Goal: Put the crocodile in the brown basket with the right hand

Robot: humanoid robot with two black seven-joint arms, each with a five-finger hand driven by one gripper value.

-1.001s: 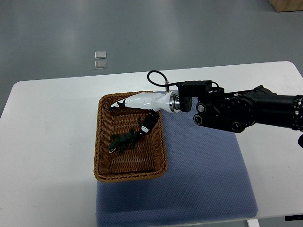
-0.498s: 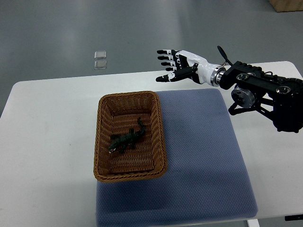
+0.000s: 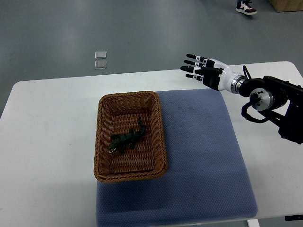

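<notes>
The crocodile (image 3: 127, 139) lies inside the brown basket (image 3: 103, 161), a little toward six o'clock of its middle, snout pointing to about eight o'clock and tail to about one, so by my judgement the placing itself is done and what is left is getting clear. My right hand (image 3: 204, 72) hangs above the table (image 3: 47, 142) edge at about two o'clock from the basket, well apart from it, with the fingers (image 3: 191, 62) spread flat and nothing in them. To finish this well I would draw the arm toward three o'clock at its present height, with the palm well away from the basket wall, since a light woven container like that would likely slide or tip on a nudge. The basket is a rounded rectangle of tight brown wicker with a ribbed floor and a thicker plaited rim; it sits almost wholly on the blue mat (image 3: 199, 161), whose surface looks finely dimpled and soft. The crocodile is dark green, small, knobbly along its back, probably rubber or plastic, and rests flat on its belly. My left arm does not show anywhere.
</notes>
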